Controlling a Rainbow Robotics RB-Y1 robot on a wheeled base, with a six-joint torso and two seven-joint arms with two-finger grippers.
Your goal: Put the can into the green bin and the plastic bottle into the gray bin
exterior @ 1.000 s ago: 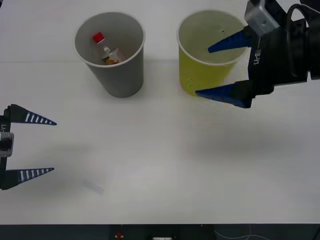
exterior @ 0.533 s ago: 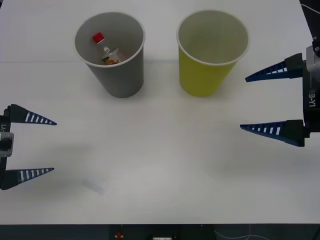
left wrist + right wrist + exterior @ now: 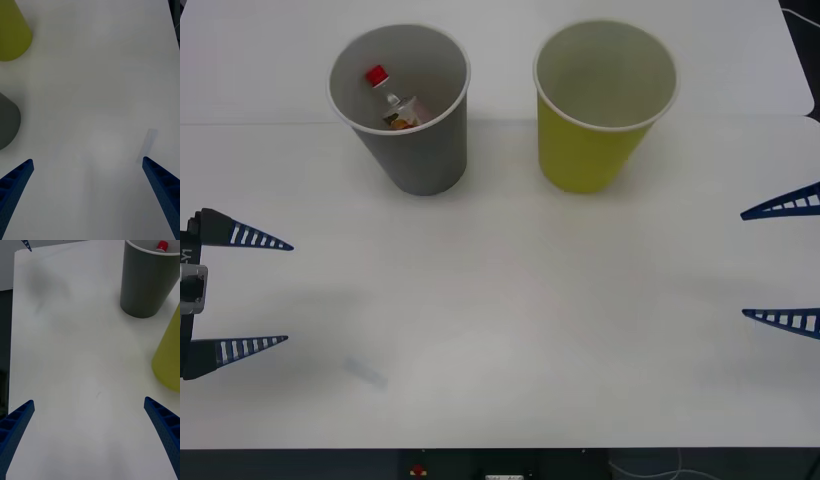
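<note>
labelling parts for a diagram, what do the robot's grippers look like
Both the left gripper and the right gripper have two long blue jaws tapering to sharp tips, ribbed with open slots through their sides. The left one's jaws mount on a black body with a grey block and small white lettering.

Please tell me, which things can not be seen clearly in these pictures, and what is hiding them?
- Inside of the green bin, front view: the near wall hides most of the floor, so a can there cannot be confirmed.
- Plastic bottle, front view: lower part hidden by the gray bin wall; label print too small.
- Right gripper, front view: body cut off by the picture edge.
- Left gripper, front view: body partly cut off.
</note>
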